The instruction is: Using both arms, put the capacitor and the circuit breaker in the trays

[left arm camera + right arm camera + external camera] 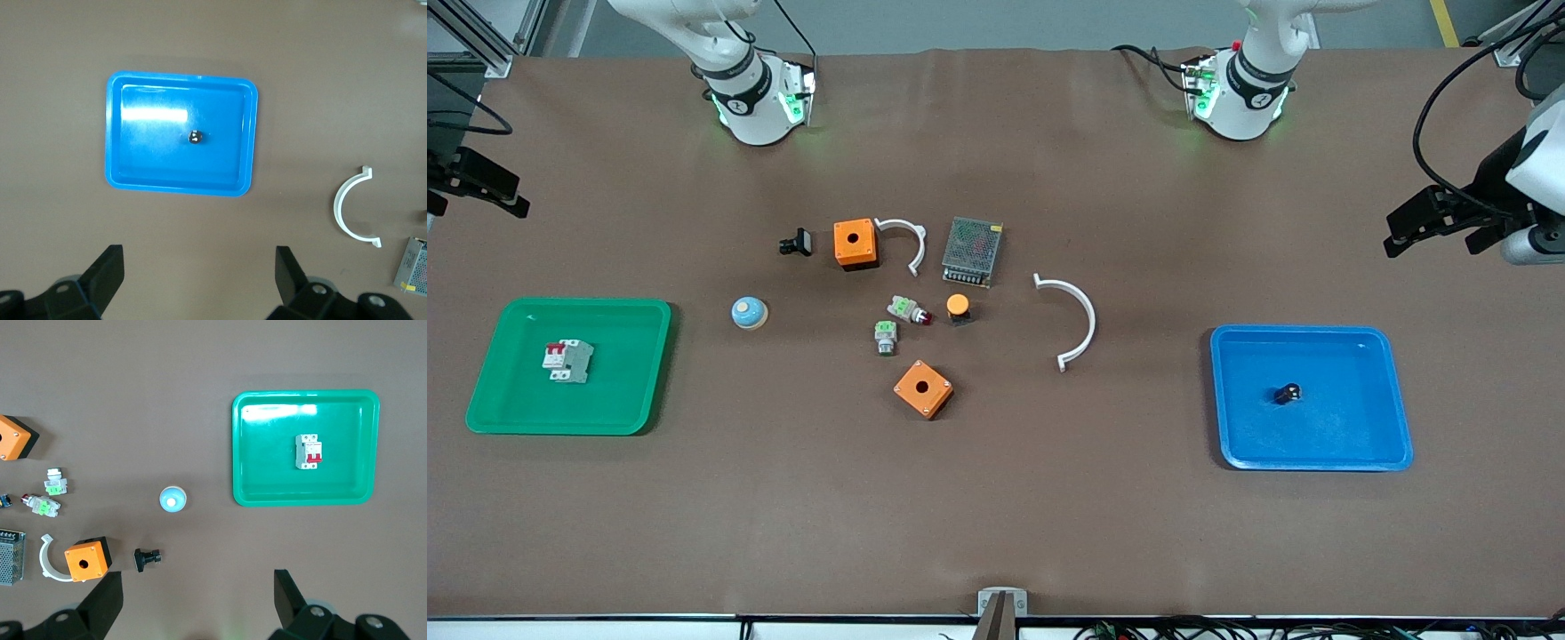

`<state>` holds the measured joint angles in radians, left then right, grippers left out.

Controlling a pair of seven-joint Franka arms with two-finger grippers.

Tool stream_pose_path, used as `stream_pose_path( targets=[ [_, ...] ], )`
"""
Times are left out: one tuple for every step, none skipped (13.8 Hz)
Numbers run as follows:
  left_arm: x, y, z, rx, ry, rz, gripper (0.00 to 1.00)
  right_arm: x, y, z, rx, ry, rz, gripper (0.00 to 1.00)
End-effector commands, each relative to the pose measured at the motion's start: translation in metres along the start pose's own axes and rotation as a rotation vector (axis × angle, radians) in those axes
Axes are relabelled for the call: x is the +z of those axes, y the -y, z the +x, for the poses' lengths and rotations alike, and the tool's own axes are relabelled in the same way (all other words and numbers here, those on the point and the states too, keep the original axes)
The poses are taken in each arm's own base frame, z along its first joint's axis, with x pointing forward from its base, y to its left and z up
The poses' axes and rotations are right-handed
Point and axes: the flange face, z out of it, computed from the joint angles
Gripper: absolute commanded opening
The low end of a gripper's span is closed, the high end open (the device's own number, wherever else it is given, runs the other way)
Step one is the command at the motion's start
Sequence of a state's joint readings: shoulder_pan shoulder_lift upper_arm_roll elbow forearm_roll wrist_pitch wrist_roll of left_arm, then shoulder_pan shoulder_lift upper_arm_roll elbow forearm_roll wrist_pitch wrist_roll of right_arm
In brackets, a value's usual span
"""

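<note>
The capacitor (1287, 392) lies on its side near the middle of the blue tray (1392, 444), toward the left arm's end of the desk (996, 516). The circuit breaker (568, 361) rests in the green tray (649, 316) at the right arm's end. The left gripper (199, 275) hangs empty, raised at its own end of the desk, its fingers (107, 270) spread wide. The right gripper (197, 597) is likewise raised with parted, empty fingers (288, 593). Between the trays lie two orange boxes (855, 244), two white curved clips (1074, 318) and a mesh-covered power supply (972, 251).
</note>
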<state>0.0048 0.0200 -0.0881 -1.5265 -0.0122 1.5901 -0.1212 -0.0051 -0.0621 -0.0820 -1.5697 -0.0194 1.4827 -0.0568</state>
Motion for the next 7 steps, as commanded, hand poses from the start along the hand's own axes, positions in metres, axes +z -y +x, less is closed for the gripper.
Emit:
stream_pose_path(
  targets=[
    [-0.0024, 0.0020, -0.0067, -0.010, 0.010, -0.015, 1.00, -0.0021, 0.0039, -0.0051, 0.012, -0.014, 0.025, 1.00],
    [-0.0024, 0.0020, -0.0067, -0.010, 0.010, -0.015, 1.00, -0.0020, 0.0033, -0.0053, 0.014, -0.013, 0.034, 1.00],
    [-0.0023, 0.0020, -0.0062, -0.007, 0.010, -0.016, 1.00, -0.0020, 0.0040, -0.0052, 0.014, -0.013, 0.041, 1.00],
    [-0.0037, 0.0021, -0.0061, 0.007, 0.007, -0.015, 1.00, -0.0020, 0.0056, -0.0052, 0.011, -0.013, 0.041, 1.00],
    [-0.0036, 0.0029, -0.0055, 0.010, 0.007, -0.015, 1.00, -0.0020, 0.0068, -0.0051, 0.009, -0.013, 0.043, 1.00],
    [-0.0045, 0.0047, -0.0051, 0.010, 0.003, -0.013, 1.00, -0.0019, 0.0073, -0.0052, 0.009, -0.012, 0.048, 1.00],
    [-0.0037, 0.0081, -0.0043, 0.021, 0.005, -0.013, 1.00, -0.0019, 0.0081, -0.0052, 0.007, -0.012, 0.048, 1.00]
  ],
)
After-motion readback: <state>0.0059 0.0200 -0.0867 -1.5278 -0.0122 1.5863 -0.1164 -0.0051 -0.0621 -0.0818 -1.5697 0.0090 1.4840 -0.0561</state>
